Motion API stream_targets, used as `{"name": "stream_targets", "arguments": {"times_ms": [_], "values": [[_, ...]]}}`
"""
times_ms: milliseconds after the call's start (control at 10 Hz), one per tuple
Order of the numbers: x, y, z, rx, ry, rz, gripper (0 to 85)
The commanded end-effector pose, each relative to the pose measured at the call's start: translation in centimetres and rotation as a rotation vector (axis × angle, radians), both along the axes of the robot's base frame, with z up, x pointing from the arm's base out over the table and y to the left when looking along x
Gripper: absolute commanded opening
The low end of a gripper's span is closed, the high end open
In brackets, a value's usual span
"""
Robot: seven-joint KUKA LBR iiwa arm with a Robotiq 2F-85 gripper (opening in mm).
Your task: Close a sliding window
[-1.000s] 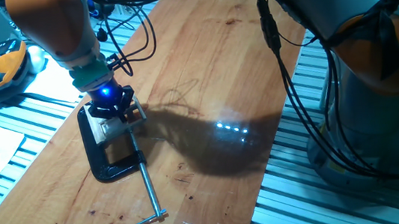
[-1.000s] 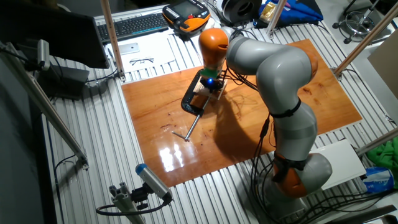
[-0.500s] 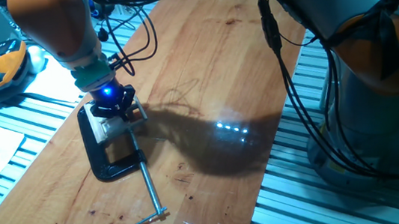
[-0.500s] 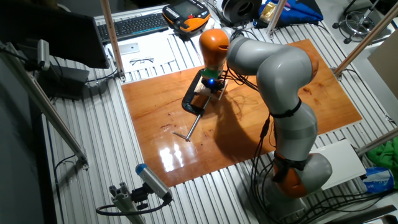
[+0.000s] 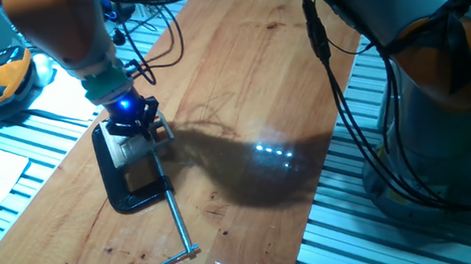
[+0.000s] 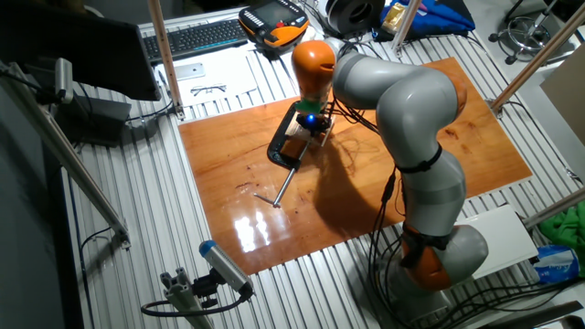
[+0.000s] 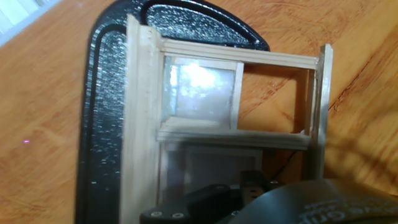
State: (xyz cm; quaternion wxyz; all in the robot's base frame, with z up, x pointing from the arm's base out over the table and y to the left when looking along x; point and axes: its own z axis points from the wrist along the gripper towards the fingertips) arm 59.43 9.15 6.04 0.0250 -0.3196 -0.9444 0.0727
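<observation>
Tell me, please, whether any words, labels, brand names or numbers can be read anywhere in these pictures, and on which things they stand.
None can be read.
The keyboard has keys, but their legends are too small to read.
The orange and black handheld pendant shows no legible marking.
The sliding window and black C-clamp carry no visible text in the hand view.

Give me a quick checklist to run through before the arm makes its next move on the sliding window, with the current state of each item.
1. Sliding window held in the black C-clamp: ok.
2. Window closed: not ok; hand view shows an open gap beside the pane.
3. Gripper down at the window: ok.
4. Gripper touching the sliding pane: cannot tell; fingertips hidden.
5. Gripper open or shut: cannot tell.
6. Clamp screw clear of the gripper: ok.
</observation>
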Motion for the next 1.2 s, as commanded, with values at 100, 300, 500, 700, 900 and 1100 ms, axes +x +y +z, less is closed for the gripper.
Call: {"name": "stream_targets", "arguments": {"times_ms": [100, 300, 500, 700, 900, 1100], "values": [[0.05, 0.05, 0.04, -0.002, -0.004, 0.0, 0.0], [-0.01, -0.06, -0.16, 0.001, -0.009, 0.001, 0.0], [-0.07, -0.11, -0.35, 0.002, -0.012, 0.001, 0.0], [-0.09, -0.12, -0.47, 0.01, -0.016, 0.0, 0.0], [-0.07, -0.06, -0.63, 0.016, -0.016, 0.0, 0.0], [-0.06, -0.07, -0.84, 0.022, -0.016, 0.0, 0.0]]}}
